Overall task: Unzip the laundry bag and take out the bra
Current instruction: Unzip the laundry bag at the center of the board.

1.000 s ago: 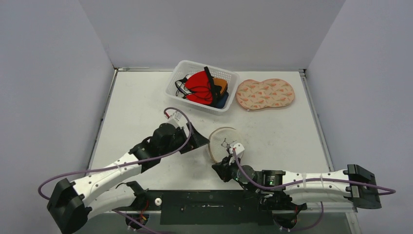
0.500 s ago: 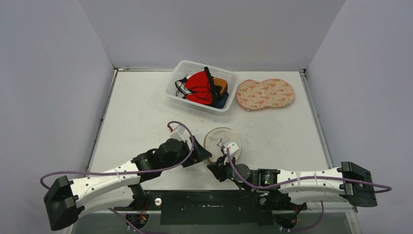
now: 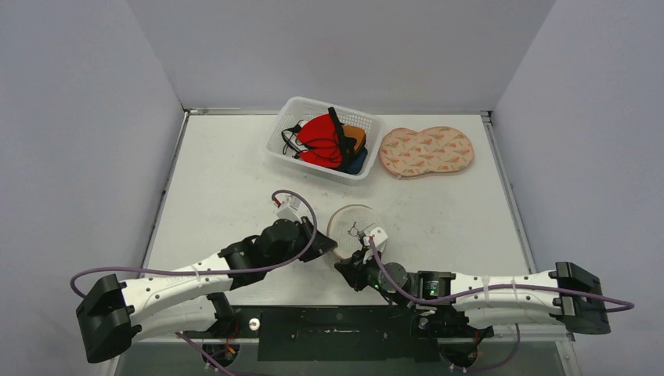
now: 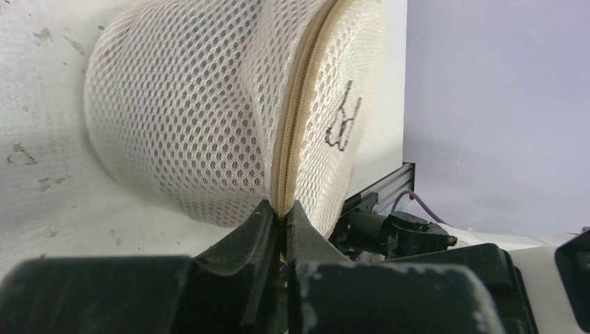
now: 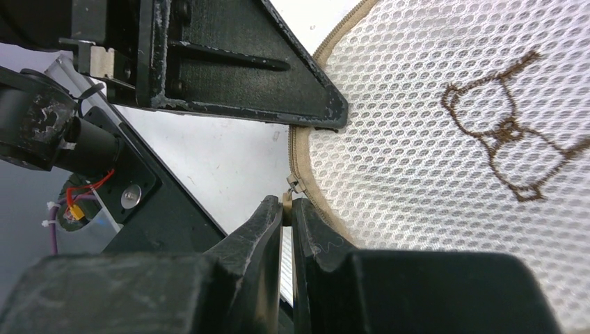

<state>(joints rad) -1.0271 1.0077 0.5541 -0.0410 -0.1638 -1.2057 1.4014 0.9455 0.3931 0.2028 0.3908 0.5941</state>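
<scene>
While the table (image 3: 227, 180) carries a basket (image 3: 291, 110) at the back, the round mesh laundry bag (image 3: 348, 219) sits near the front, btwn both arms. Left gripper (image 4: 281, 212) is clamped on the bag's zipper seam (image 4: 296, 125); right gripper (image 5: 288, 203) pinches the zipper pull (image 5: 286, 200). Zip closed where visible.

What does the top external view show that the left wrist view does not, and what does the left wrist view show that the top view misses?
Only the top external view: the white basket of garments and the patterned pad beside it, at the far side. Only the left wrist view: the zipper seam running down into the shut left gripper, and the mesh weave up close. Both: the round laundry bag with its dark embroidered mark.
</scene>
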